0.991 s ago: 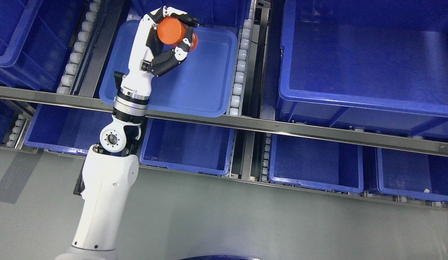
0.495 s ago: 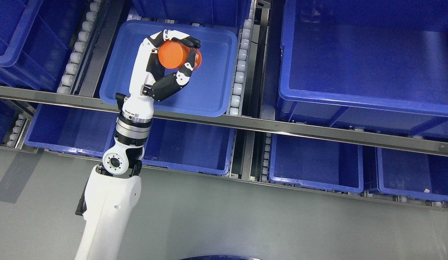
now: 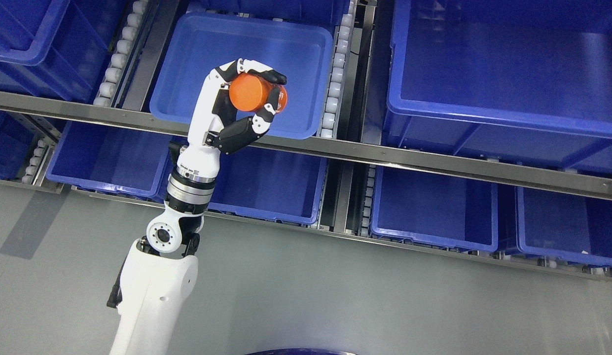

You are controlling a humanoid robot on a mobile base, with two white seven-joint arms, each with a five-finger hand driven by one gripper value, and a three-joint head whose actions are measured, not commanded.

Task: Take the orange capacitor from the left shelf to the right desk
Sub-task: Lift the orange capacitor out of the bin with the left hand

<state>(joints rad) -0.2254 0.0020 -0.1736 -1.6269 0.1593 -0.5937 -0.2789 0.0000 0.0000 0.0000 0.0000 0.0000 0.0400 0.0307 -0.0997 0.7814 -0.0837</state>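
Withdrawn toward the shelf rail [image 3: 335,148] since the earlier frame, the left robot hand [image 3: 246,108] clasps the orange capacitor [image 3: 254,92] above the tray's [image 3: 306,49] near rim; its wrap-around hold could slip if the wrist clips that rail.

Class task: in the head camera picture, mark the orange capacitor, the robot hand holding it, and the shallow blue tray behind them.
orange capacitor [image 3: 247,91]: head view, on its round flat end face.
left robot hand [image 3: 226,114]: head view, on the palm.
shallow blue tray [image 3: 306,132]: head view, on its front rim.
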